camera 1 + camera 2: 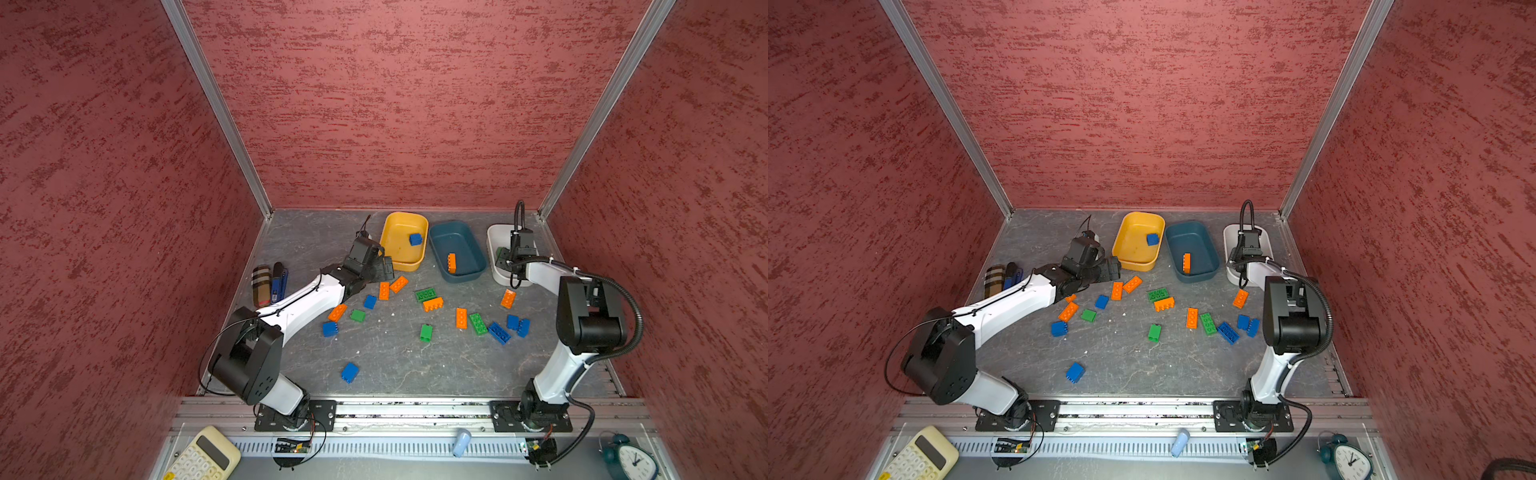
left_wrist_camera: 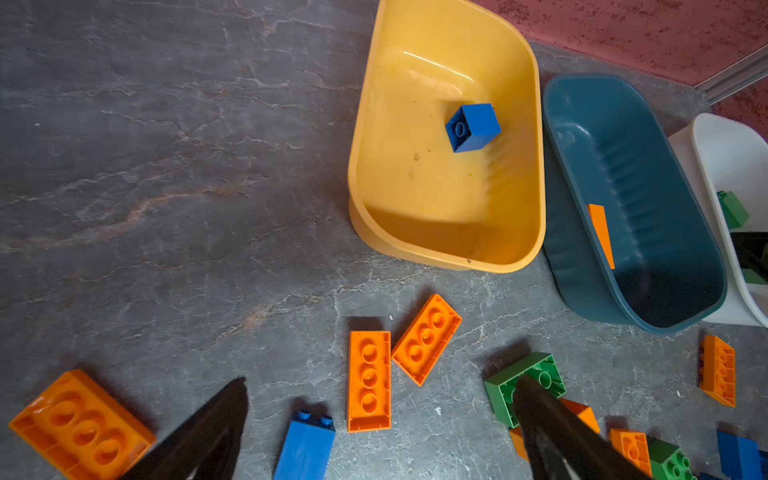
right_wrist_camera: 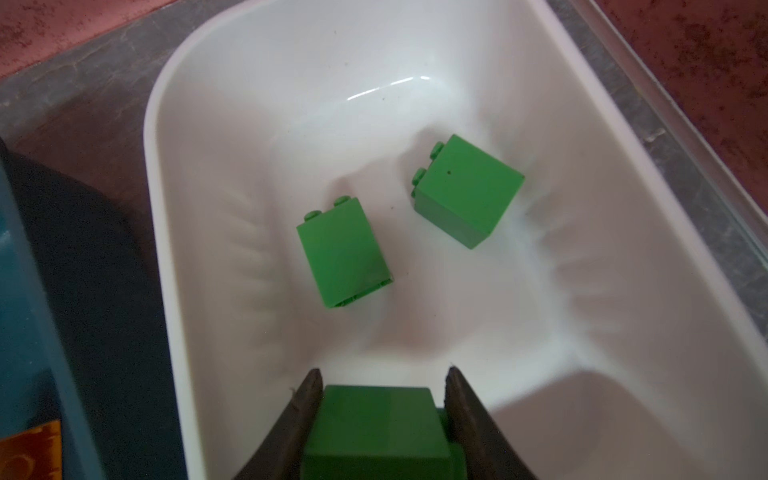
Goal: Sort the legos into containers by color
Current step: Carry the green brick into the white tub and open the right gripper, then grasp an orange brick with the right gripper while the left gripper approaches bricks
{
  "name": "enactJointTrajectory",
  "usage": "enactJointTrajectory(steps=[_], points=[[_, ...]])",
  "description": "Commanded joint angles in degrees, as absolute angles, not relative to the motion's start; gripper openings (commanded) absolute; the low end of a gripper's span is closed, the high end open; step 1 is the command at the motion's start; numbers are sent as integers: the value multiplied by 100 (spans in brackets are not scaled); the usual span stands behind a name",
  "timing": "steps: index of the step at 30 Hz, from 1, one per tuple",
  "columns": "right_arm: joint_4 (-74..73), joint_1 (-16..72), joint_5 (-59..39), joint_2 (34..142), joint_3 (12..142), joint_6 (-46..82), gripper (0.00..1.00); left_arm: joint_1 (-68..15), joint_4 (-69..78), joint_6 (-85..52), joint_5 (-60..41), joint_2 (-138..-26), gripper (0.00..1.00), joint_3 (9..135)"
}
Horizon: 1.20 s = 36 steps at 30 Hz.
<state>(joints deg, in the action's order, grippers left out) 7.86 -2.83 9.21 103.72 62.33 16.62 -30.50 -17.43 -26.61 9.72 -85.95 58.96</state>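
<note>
Left gripper (image 1: 385,266) is spread wide and empty, hovering low over the table (image 1: 395,365) just beside the near corner of the yellow tub (image 1: 395,249). Left arm is stretched forward, low. One blue brick (image 1: 415,239) sits in the yellow tub, and an orange brick (image 1: 451,262) stands in the teal tub (image 1: 457,239). Loose bricks (image 1: 432,304) are scattered on the table between the arms. Right gripper (image 3: 382,374) is narrowed onto a green brick (image 3: 378,428), jaws at its sides, above the white tub (image 3: 216,124). Two more green bricks (image 3: 345,257) lie inside. Right arm has its elbow up and wrist pointing down.
</note>
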Motion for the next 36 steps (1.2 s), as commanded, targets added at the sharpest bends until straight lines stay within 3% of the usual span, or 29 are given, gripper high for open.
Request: enactJointTrajectory(steps=[1,17,30,36], points=[[877,-311,1010,10274,6460,1504,51,-3015,-1583,-2707,1325,-8369,99,5789],[1360,-246,348,9241,6168,1506,72,-3019,-1595,-2755,1454,-8552,100,5834],[1724,-3,255,7147,4276,2095,73,-3163,-1565,-2648,1154,-8854,99,6035],[1786,-3,258,7440,3982,2336,69,-3265,-1541,-2606,810,-9043,99,6213]])
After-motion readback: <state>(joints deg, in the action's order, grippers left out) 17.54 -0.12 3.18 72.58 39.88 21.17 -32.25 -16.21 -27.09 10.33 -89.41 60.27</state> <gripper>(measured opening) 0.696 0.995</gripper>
